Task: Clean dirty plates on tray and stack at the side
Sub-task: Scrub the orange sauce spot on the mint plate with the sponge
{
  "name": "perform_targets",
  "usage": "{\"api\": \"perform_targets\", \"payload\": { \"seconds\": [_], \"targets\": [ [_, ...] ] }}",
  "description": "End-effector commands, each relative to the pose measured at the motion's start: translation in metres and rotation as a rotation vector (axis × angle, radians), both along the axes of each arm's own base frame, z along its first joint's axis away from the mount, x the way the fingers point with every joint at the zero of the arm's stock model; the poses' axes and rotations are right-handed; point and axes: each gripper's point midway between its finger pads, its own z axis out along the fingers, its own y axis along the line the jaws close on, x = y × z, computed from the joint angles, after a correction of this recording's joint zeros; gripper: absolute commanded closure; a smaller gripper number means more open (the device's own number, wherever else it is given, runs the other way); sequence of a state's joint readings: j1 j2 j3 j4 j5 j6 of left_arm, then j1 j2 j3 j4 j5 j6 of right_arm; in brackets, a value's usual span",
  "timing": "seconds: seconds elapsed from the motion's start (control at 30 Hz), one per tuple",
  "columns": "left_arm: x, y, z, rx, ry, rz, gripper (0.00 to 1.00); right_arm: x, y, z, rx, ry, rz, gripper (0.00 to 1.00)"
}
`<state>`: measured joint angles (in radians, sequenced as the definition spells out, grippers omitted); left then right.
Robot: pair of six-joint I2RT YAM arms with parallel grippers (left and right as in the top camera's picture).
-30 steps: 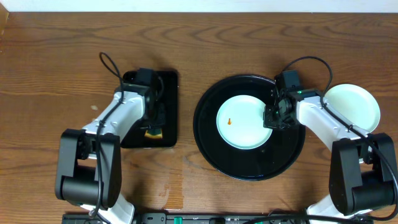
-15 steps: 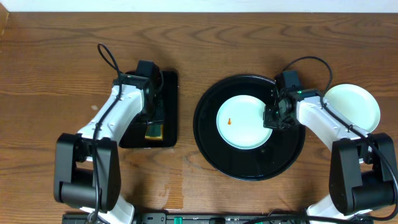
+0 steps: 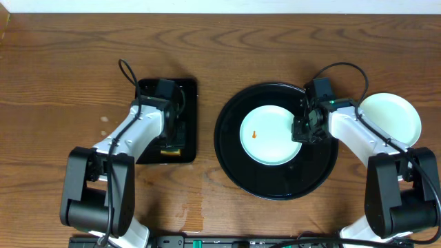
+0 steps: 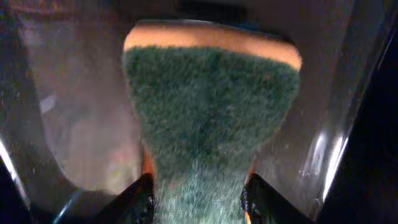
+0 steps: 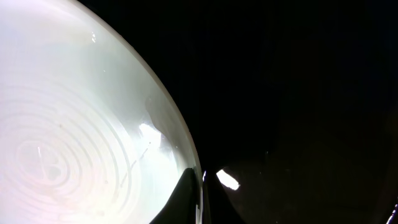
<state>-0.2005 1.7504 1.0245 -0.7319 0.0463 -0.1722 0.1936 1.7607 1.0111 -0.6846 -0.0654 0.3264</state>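
Your left gripper (image 3: 172,138) is down over the small tray (image 3: 187,89), a black rectangle on the table (image 3: 62,62). It is closing on a sponge (image 3: 170,147). In the left wrist view the two fingertips (image 4: 135,200) are on either side of the sponge (image 4: 208,106) at its near end, where it narrows between them. It flares out wider beyond them. The green scouring face is towards the camera, and an orange layer shows along the far edge. The glossy floor of the small tray lies below and around the sponge.

Well out to that gripper's right sits the tray (image 3: 238,169), round, black and glossy with a raised rim. One plate (image 3: 269,138), pale mint-blue, lies in its middle. A small orange-red smear (image 3: 254,134) marks the plate on the side away from your right hand.

Your right gripper (image 3: 306,129) is at the plate's right edge, over the tray. In the right wrist view the plate (image 5: 74,124) fills the space ahead and to the left of the fingers (image 5: 184,200). Its rim curves down and runs in between them, and they look clamped on it. The black tray (image 5: 298,93) fills everything to the right of the rim.

Out past the right gripper's wrist, off the tray, a pale plate (image 3: 394,117) rests on the bare table. It lies just behind the right forearm and partly under it.
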Motion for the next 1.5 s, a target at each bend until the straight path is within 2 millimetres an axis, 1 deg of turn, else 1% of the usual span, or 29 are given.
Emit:
{"api": "perform_targets", "payload": {
  "seconds": [0.0, 0.07, 0.2, 0.33, 0.4, 0.53, 0.57, 0.63, 0.67, 0.73, 0.8, 0.83, 0.97, 1.13, 1.2, 1.3, 1.4, 1.47],
  "targets": [
    [-0.003, 0.002, -0.009, 0.011, 0.002, -0.027, 0.66, -0.009, -0.012, -0.015, -0.045, 0.044, -0.032, 0.99],
    [0.0, 0.001, -0.009, 0.008, -0.012, -0.027, 0.78, -0.009, -0.012, -0.015, -0.045, 0.044, -0.032, 0.99],
    [0.006, 0.0, -0.009, 0.003, -0.037, -0.027, 0.92, -0.008, -0.012, -0.015, -0.045, 0.042, -0.032, 0.99],
    [0.005, 0.0, -0.007, 0.004, -0.033, -0.027, 0.93, -0.008, -0.012, -0.015, -0.045, 0.043, -0.032, 0.99],
    [0.006, 0.0, -0.001, 0.004, -0.029, -0.026, 0.92, -0.008, -0.012, -0.015, -0.045, 0.043, -0.032, 0.99],
    [0.019, -0.005, 0.033, -0.016, -0.049, -0.019, 0.93, -0.009, -0.012, -0.015, -0.045, 0.043, -0.031, 0.99],
    [0.028, -0.012, 0.055, -0.047, -0.081, -0.014, 0.93, -0.008, -0.012, -0.015, -0.045, 0.043, -0.031, 0.99],
    [0.037, -0.019, 0.077, -0.087, -0.118, 0.006, 0.93, -0.008, -0.012, -0.015, -0.045, 0.043, -0.031, 0.99],
    [0.04, -0.023, 0.084, -0.111, -0.131, 0.005, 0.92, -0.008, -0.012, -0.015, -0.045, 0.043, -0.031, 0.99],
    [0.047, -0.035, 0.099, -0.165, -0.16, 0.009, 0.92, -0.008, -0.012, -0.015, -0.045, 0.043, -0.027, 0.99],
    [0.05, -0.049, 0.109, -0.218, -0.173, 0.013, 0.93, -0.008, -0.012, -0.015, -0.047, 0.041, -0.005, 0.99],
    [0.051, -0.059, 0.113, -0.252, -0.177, 0.011, 0.93, -0.008, -0.012, -0.015, -0.048, 0.039, 0.006, 0.99],
    [0.053, -0.097, 0.121, -0.343, -0.2, -0.009, 0.92, -0.007, -0.011, -0.015, -0.05, 0.033, 0.028, 0.99],
    [0.053, -0.149, 0.126, -0.399, -0.25, -0.076, 0.93, -0.001, -0.01, -0.017, -0.044, 0.0, 0.029, 0.99],
    [0.051, -0.167, 0.125, -0.417, -0.259, -0.098, 0.92, -0.001, -0.01, -0.019, -0.043, -0.006, 0.028, 0.99],
    [0.048, -0.194, 0.117, -0.439, -0.261, -0.129, 0.93, -0.004, -0.01, -0.021, -0.043, 0.002, 0.02, 0.99],
    [0.044, -0.215, 0.101, -0.447, -0.239, -0.145, 0.93, -0.005, -0.011, -0.021, -0.044, 0.008, 0.021, 0.99],
    [0.037, -0.229, 0.083, -0.443, -0.199, -0.147, 0.92, -0.006, -0.011, -0.021, -0.045, 0.011, 0.021, 0.99]
  ]
}}
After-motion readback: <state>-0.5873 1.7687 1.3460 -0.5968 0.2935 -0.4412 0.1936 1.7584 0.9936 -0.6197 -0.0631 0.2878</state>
